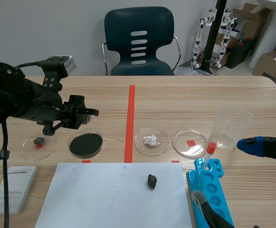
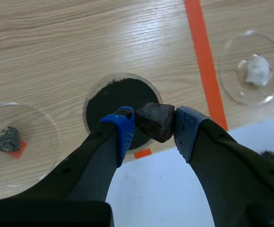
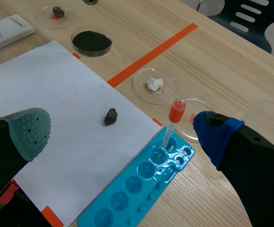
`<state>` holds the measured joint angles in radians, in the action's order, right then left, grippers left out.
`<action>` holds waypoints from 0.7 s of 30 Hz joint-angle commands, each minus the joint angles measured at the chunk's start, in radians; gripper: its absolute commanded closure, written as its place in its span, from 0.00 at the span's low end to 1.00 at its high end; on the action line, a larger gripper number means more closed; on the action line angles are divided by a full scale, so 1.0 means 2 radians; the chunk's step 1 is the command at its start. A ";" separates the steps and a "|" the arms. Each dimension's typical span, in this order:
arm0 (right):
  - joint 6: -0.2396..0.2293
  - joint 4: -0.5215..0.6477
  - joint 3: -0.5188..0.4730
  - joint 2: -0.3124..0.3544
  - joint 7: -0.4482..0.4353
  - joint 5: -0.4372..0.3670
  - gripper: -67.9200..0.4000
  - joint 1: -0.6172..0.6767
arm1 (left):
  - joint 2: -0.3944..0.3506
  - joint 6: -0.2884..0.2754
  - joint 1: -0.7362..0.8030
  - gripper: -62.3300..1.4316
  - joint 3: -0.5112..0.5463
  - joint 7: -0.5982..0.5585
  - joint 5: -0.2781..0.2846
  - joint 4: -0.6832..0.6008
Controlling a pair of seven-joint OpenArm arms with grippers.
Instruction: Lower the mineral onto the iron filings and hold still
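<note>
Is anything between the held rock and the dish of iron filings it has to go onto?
Nothing visible does. The left gripper is shut on the rock above the uncovered dish of black filings, with no lid or other object between them.

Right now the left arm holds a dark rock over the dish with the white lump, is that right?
No. The left tool holds the rock over the dish of black filings; the white lump lies across the tape line. The left wrist view shows it.

Bright, even overhead light, soft shadows, faint glare on the wooden table [image 2: 127,42]
</note>
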<state>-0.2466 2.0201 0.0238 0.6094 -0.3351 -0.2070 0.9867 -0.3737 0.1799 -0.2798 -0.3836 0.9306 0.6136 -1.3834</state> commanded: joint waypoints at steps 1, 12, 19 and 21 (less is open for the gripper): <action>0.002 0.002 -0.003 0.000 -0.006 -0.003 0.06 -0.003 | 0.008 -0.002 -0.014 0.80 0.005 0.005 -0.008 0.006; 0.002 0.002 -0.003 0.000 -0.006 -0.003 0.06 -0.003 | 0.064 -0.023 -0.083 0.80 0.005 0.031 -0.051 0.152; 0.002 0.002 -0.003 0.000 -0.006 -0.003 0.06 -0.003 | 0.081 -0.024 -0.105 0.80 0.005 0.027 -0.068 0.218; 0.002 0.002 -0.003 0.000 -0.006 -0.003 0.06 -0.003 | 0.084 -0.025 -0.110 0.80 0.005 0.023 -0.068 0.233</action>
<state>-0.2466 2.0201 0.0238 0.6094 -0.3351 -0.2070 0.9867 -0.2104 0.1326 -0.4797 -0.3832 0.9905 0.4782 -0.9001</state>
